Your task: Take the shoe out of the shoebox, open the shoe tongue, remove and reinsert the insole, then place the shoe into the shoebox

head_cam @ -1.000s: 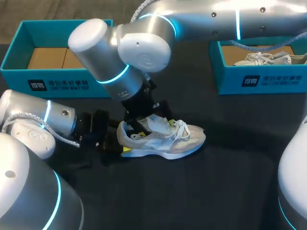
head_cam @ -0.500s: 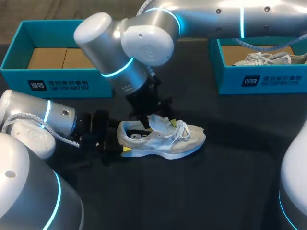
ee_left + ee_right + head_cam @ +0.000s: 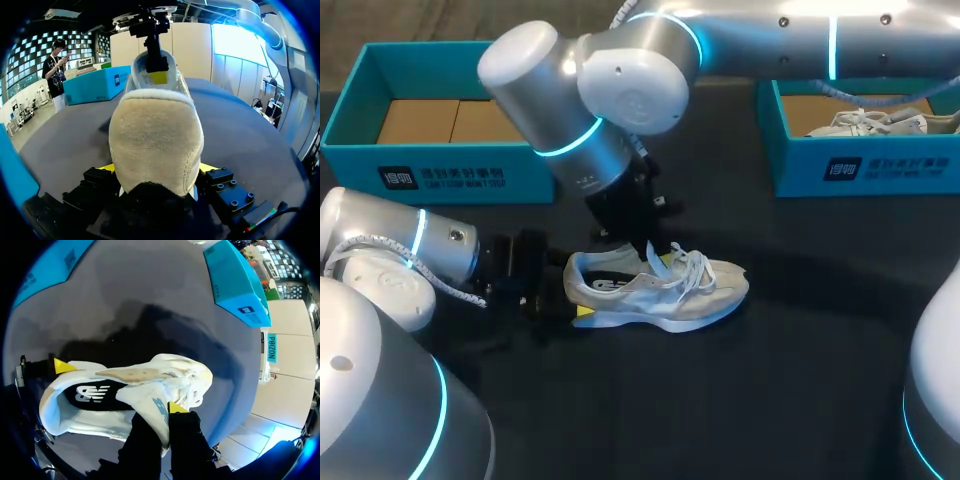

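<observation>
On the black table the shoe lies, heel between left fingers.

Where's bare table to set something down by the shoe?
Bare table lies on the robot's side of the shoe, and between its toe and the right shoebox. Crowded at the heel and tongue, where the left gripper and right gripper clamp it.
</observation>
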Robot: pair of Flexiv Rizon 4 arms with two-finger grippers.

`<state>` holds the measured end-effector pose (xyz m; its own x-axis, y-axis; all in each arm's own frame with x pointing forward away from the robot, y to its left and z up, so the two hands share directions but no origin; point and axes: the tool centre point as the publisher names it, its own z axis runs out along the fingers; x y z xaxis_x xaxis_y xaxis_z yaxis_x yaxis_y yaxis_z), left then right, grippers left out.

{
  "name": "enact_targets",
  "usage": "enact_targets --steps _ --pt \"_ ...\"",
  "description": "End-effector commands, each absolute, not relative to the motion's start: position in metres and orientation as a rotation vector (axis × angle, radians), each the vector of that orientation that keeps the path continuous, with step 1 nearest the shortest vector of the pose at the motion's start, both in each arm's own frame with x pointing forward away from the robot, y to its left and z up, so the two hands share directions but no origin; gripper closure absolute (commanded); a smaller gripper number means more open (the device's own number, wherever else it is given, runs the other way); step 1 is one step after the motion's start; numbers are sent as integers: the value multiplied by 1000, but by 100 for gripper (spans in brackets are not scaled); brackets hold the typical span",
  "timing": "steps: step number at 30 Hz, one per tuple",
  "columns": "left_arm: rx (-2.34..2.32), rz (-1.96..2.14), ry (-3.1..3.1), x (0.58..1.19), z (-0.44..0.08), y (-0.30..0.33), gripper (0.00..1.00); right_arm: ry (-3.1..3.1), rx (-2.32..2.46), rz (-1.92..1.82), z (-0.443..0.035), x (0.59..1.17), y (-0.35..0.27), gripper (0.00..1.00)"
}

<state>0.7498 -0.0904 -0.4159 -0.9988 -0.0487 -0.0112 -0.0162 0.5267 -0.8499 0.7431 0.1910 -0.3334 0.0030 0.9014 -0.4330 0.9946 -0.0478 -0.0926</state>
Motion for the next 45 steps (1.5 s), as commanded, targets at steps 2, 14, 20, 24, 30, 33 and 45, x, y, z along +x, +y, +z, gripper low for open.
enact_targets --steps 2,14,20,24,30,33,45 --pt "-58 -1506 2719 750 -418 -92 100 1974 2106 -486 -332 737 169 100" --pt "-58 -1506 2719 750 -418 -92 100 1857 2256 -330 -332 730 137 100" --pt "-58 -1506 2719 750 -418 -92 100 1786 2326 -230 -333 729 124 100" --pt "-58 -1506 2719 750 -418 -92 100 1751 2367 -203 -337 727 118 100" --pt "-58 -1506 2719 750 -418 -92 100 1731 2403 -195 -347 725 113 100" --pt "-58 -1506 2719 750 -418 -92 100 1733 2409 -206 -353 726 111 100" --pt "-58 -1506 2719 750 -418 -92 100 1757 2448 -236 -372 727 109 69"
